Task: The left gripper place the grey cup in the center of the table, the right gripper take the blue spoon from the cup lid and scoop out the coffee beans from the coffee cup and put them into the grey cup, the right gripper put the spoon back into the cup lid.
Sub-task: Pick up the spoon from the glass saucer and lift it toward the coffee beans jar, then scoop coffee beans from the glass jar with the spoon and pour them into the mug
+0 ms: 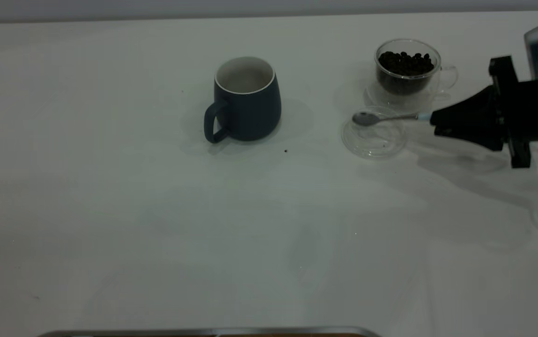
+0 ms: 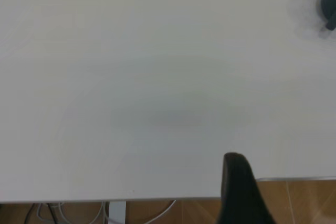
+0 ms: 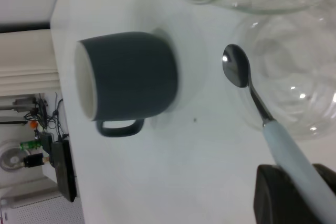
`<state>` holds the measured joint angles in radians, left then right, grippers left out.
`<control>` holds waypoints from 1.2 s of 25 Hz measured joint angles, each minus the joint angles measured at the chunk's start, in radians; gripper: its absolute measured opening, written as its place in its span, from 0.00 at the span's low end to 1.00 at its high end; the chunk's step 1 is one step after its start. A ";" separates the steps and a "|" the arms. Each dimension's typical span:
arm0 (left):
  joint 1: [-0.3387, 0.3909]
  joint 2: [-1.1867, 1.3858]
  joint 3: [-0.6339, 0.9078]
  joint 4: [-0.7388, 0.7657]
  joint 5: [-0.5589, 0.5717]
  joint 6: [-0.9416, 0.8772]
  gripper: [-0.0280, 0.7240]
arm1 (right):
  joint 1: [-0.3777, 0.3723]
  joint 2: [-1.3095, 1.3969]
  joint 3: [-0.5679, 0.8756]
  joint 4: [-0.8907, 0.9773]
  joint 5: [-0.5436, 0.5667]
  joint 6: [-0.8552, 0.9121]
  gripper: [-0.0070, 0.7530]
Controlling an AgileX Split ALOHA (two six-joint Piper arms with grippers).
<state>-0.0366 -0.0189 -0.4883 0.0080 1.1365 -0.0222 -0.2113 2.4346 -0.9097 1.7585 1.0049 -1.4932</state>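
The blue spoon [image 1: 386,117] is held by its pale handle end between the closed fingers of the right gripper [image 1: 433,120], with the metal bowl hanging just above the cup lid [image 1: 374,138]; whether it touches the glass cannot be told. The spoon is judged light, stiff and smooth, so a hold far out on the handle is likely to let it swivel once beans load the bowl; a firm pinch across the flat of the handle is called for.

The coffee cup [image 1: 408,70] stands just behind the lid, filled with coffee beans [image 1: 406,63]. Thin clear glass is judged fragile and easily nudged, so the spoon is best dipped from above without levering on the rim. The beans are loose, hard and prone to roll off a shallow bowl.

The grey cup [image 1: 246,99] stands upright near the middle of the bench [image 1: 109,210], well apart from the lid, handle turned to the left. As heavy ceramic with a wide mouth, it is judged a steady target.

The left gripper [image 2: 239,192] is seen only as one dark finger at the bench edge, and it is open.

Counted: one spoon, one lid, one glass cup, one grey cup, one heap of beans, and one small dark speck [image 1: 285,150] on the bench near the grey cup.
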 joint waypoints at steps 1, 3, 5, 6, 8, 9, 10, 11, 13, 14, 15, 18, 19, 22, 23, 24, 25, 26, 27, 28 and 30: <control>0.000 0.000 0.000 0.000 0.000 0.000 0.70 | -0.001 -0.022 0.019 -0.002 0.000 -0.002 0.16; 0.000 0.000 0.000 0.000 0.000 0.000 0.70 | -0.009 -0.063 0.056 -0.011 0.000 -0.003 0.16; 0.000 0.000 0.000 0.000 0.000 0.000 0.70 | -0.019 -0.107 0.095 -0.010 -0.003 -0.005 0.16; 0.000 0.000 0.000 0.000 0.000 0.000 0.70 | -0.022 -0.131 0.111 -0.010 -0.007 -0.014 0.16; 0.000 0.000 0.000 0.000 0.000 0.001 0.70 | -0.022 -0.178 0.131 -0.010 -0.020 -0.036 0.16; 0.000 0.000 0.000 0.000 0.000 0.001 0.70 | -0.022 -0.205 0.132 -0.009 -0.027 -0.051 0.16; 0.000 0.000 0.000 0.000 0.000 0.001 0.70 | -0.022 -0.228 0.132 0.000 -0.039 -0.066 0.16; 0.000 0.000 0.000 0.000 0.000 0.001 0.70 | -0.022 -0.254 0.129 0.007 -0.055 -0.077 0.16; 0.000 0.000 0.000 0.000 0.000 0.001 0.70 | -0.022 -0.294 0.108 0.010 -0.092 -0.085 0.16; 0.000 0.000 0.000 0.000 0.000 0.001 0.70 | -0.022 -0.305 0.091 0.010 -0.117 -0.086 0.16; 0.000 0.000 0.000 0.000 0.000 0.001 0.70 | -0.022 -0.313 0.072 0.009 -0.145 -0.087 0.16; 0.000 0.000 0.000 0.000 0.000 0.001 0.70 | -0.022 -0.315 0.010 -0.028 -0.230 -0.088 0.16; 0.000 0.000 0.000 0.000 0.000 0.001 0.70 | -0.021 -0.315 -0.007 -0.048 -0.253 -0.086 0.16; 0.000 0.000 0.000 0.000 0.000 0.003 0.70 | -0.012 -0.315 -0.048 -0.109 -0.322 -0.072 0.16; 0.000 0.000 0.000 0.000 0.000 0.003 0.70 | -0.004 -0.315 -0.058 -0.132 -0.341 -0.067 0.16; 0.000 0.000 0.000 0.000 0.000 0.003 0.70 | 0.004 -0.315 -0.068 -0.154 -0.360 -0.063 0.16; 0.000 0.000 0.000 0.000 0.000 0.003 0.70 | 0.012 -0.315 -0.075 -0.169 -0.378 -0.058 0.16; 0.000 0.000 0.000 0.000 0.000 0.003 0.70 | 0.022 -0.315 -0.083 -0.184 -0.395 -0.055 0.16; 0.000 0.000 0.000 0.000 0.000 0.003 0.70 | 0.032 -0.315 -0.091 -0.196 -0.408 -0.051 0.16; 0.000 0.000 0.000 0.000 0.000 0.003 0.70 | 0.040 -0.315 -0.097 -0.201 -0.424 -0.051 0.16; 0.000 0.000 0.000 0.000 0.000 0.003 0.70 | 0.060 -0.315 -0.110 -0.207 -0.447 -0.051 0.16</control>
<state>-0.0366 -0.0189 -0.4883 0.0080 1.1365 -0.0193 -0.1516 2.1200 -1.0197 1.5517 0.5576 -1.5438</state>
